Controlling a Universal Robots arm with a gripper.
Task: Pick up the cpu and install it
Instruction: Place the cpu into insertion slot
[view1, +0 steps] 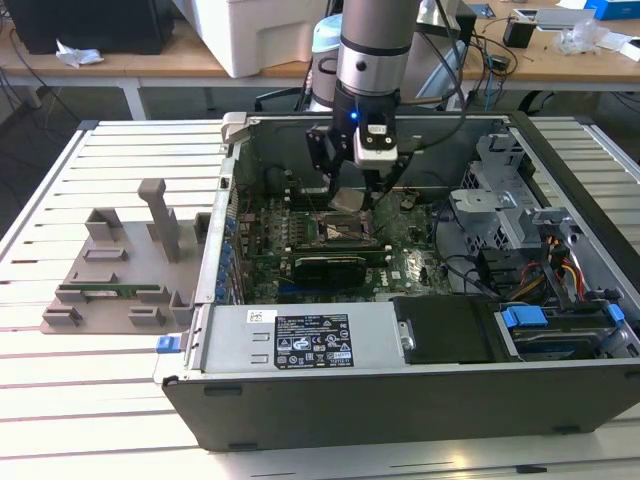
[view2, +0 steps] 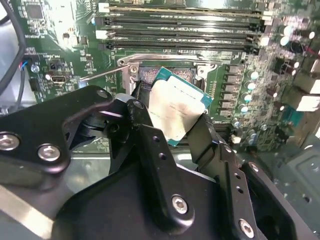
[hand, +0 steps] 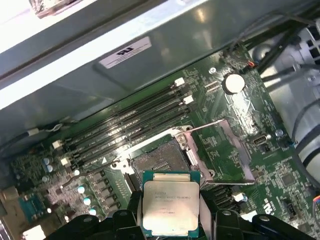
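So my end effector (hand: 171, 222) clamps the cpu (hand: 171, 202) by opposite edges, socket (hand: 157, 162) just below — light, stiff, likely delicate underneath.

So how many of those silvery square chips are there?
1: the cpu, clamped in the gripper over the open socket inside the computer case. The case could hide others.
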